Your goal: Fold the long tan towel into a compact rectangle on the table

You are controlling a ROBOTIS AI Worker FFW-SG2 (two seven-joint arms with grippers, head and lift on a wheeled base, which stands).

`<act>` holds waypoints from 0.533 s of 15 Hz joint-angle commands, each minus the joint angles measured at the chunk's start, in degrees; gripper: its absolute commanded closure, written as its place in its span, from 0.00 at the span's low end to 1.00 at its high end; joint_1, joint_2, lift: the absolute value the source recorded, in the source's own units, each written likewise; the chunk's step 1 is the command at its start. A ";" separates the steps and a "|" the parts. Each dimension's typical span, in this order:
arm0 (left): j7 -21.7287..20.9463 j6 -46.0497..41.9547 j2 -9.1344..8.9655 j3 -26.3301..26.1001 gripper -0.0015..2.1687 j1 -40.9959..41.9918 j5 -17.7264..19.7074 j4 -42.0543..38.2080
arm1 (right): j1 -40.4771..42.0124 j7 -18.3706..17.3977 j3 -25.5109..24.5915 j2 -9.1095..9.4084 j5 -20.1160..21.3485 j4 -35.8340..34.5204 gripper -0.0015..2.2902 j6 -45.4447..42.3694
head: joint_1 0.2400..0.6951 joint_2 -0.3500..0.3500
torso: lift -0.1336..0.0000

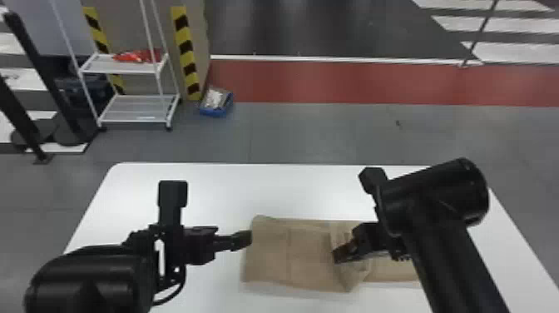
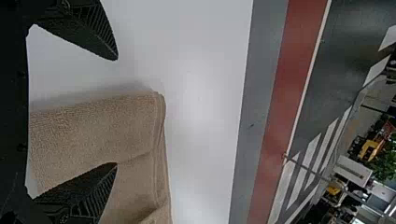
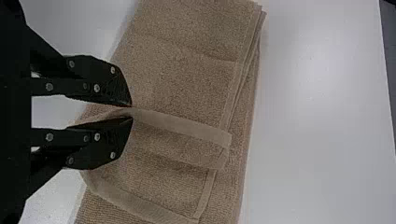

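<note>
White items (image 1: 214,98) in blue box (image 1: 215,112); right pincer (image 1: 337,254) grips towel (image 1: 270,258).

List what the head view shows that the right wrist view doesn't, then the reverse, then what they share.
Head view: a white rack with something red on its upper shelf, a blue box on the floor, and the left pincer by the left end of the towel.

Right wrist view: close detail of a smooth band along the towel's edge, pinched at the fingertips of the right pincer.

Shared: the partly folded towel on the white table, with the right pincer at it.
</note>
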 commanded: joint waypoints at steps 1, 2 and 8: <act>-0.01 -0.39 -0.01 -0.25 0.04 -0.10 -0.01 0.30 | 0.50 0.23 -0.71 0.05 0.56 -0.44 0.75 0.29 | 1.00 0.45 | 1.00; -0.01 -0.39 -0.01 -0.16 0.04 -0.10 -0.09 0.39 | 1.11 0.76 -2.12 0.05 0.64 -1.68 0.75 0.29 | 1.00 0.45 | 1.00; -0.01 -1.26 -0.09 -0.78 0.04 -0.54 -0.18 1.80 | 6.74 3.74 -8.27 -2.55 1.88 -8.88 0.75 0.29 | 1.00 0.40 | 1.00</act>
